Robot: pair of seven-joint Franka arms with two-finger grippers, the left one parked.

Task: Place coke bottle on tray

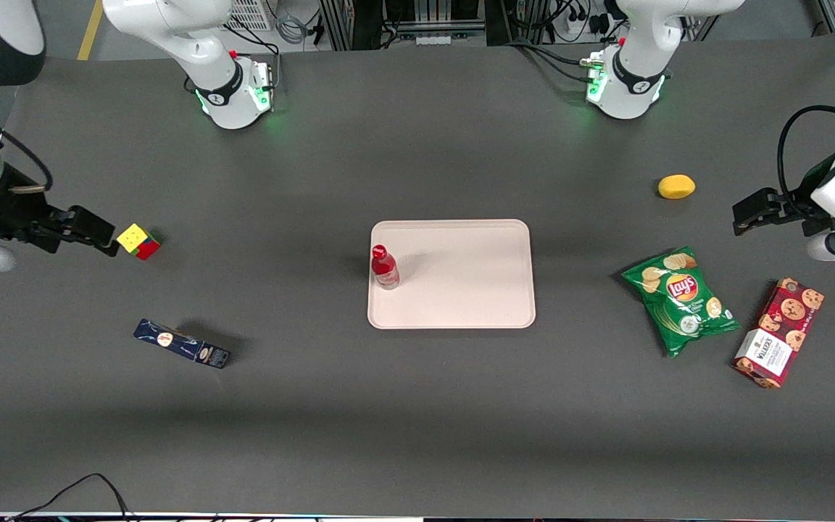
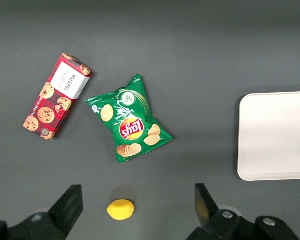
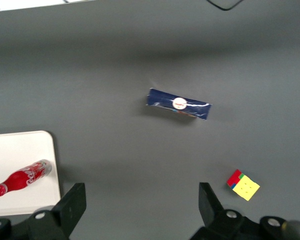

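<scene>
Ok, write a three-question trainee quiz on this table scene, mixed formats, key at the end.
1. True or false: the coke bottle stands upright on the tray.
2. Which lies nearest the gripper? A) lemon B) cube C) chips bag
3. Fill in: the gripper's fingers are ___ and hold nothing.

Key: 1 true; 2 B; 3 open.
</scene>
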